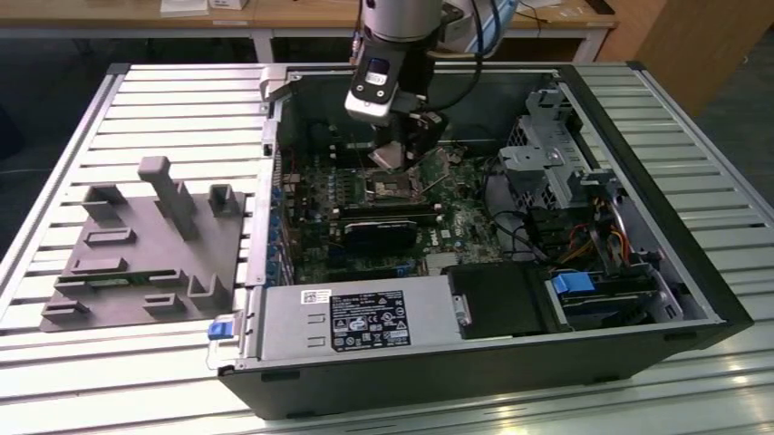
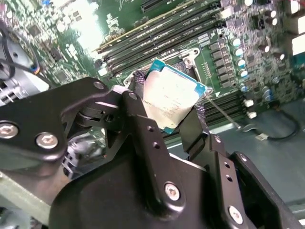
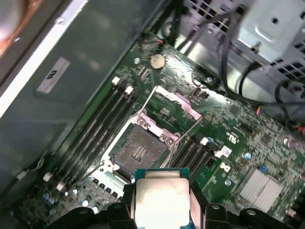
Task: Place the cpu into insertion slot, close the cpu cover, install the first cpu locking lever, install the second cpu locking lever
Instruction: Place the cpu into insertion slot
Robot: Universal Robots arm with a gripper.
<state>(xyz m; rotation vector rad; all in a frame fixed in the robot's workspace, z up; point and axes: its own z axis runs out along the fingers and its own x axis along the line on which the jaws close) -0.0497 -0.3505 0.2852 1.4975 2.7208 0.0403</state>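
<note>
Placing the cpu [image 2: 172, 98] into the insertion slot [image 3: 140, 149] is judged to be the step in hand, and it is not yet done. The chip is held by the gripper [image 2: 169, 100], whose two black fingers [image 2: 143, 119] are closed on opposite edges of it, so that its silver-grey top is left uncovered between them in both wrist views. In the exterior view the gripper is seen inside the open computer case [image 1: 484, 372], above the motherboard [image 1: 308, 227] and clear of it. The chip is carried near the slot but apart from it, and no contact can be made out. The slot is laid bare and its dark centre is empty, with the cpu cover [image 3: 181, 101] swung up on the side away from the chip and a thin wire lever [image 3: 189, 129] raised beside it. The long black memory slots [image 3: 95, 124] lie just beside the socket. Nothing of the closing or locking is judged to have been started. For the seating, it is judged that the chip must be brought square over the silvery rim, its edges matched to the socket walls and its face kept level, and released only once it is resting flat. A tilted or offset descent could be expected to harm the socket's contacts or catch a corner on the rim
</note>
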